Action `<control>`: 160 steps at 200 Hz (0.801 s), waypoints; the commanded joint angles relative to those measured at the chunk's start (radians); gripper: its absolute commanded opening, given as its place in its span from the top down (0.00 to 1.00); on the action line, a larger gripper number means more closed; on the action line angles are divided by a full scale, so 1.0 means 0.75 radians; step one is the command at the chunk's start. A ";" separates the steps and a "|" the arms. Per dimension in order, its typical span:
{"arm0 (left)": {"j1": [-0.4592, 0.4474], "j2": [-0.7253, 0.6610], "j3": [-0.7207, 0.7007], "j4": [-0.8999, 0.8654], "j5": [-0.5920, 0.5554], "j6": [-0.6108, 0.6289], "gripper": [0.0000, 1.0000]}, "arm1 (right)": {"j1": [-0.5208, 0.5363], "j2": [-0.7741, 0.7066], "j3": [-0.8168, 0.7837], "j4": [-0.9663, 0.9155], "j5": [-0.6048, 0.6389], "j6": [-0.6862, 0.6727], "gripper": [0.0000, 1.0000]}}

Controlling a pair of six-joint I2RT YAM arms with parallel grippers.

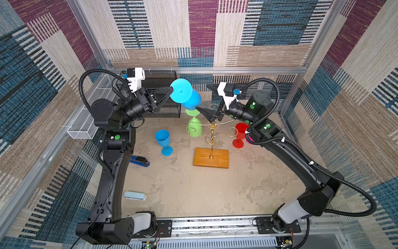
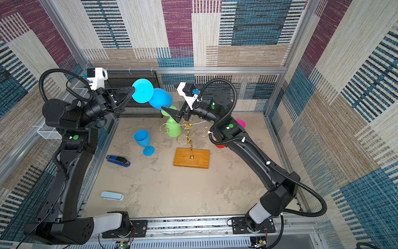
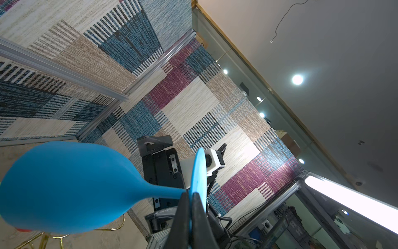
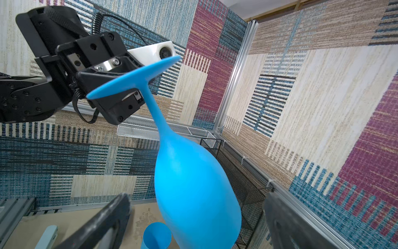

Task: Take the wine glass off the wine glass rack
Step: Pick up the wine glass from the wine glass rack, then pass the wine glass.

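Your left claw [image 1: 171,89] is pinching the foot rim of the light-blue wine glass [image 1: 191,100]. You hold it tilted, bowl down, in the air and off the gold wine glass rack [image 1: 212,138], near its top. Your right claw [image 1: 202,97] is spread wide by the bowl. A green glass [image 1: 195,127] hangs on the rack.

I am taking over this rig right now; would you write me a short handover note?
Left gripper: shut on the foot of the bright blue wine glass, held upside down in the air.
Right gripper: open beside that glass's bowl, gripping nothing.
Gold wire wine glass rack on its wooden base: a green wine glass hangs on it.
Done: blue glass looks clear of the rack.
Left: probably set it on the table.
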State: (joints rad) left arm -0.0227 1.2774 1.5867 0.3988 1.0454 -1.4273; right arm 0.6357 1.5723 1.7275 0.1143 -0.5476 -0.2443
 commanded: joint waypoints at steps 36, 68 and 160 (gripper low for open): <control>-0.017 0.012 0.023 0.075 -0.036 0.009 1.00 | 0.036 0.084 0.071 0.010 0.020 -0.021 0.01; -0.019 0.025 0.024 0.136 -0.031 -0.052 1.00 | 0.046 0.172 0.175 -0.034 0.039 -0.009 0.01; -0.018 0.023 -0.008 0.197 -0.040 -0.110 1.00 | 0.089 0.275 0.274 -0.063 0.106 0.002 0.01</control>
State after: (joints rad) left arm -0.0353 1.2957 1.5856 0.4747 1.0271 -1.4860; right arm 0.6971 1.7744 1.9236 0.0589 -0.4866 -0.2581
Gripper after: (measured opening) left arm 0.056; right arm 0.994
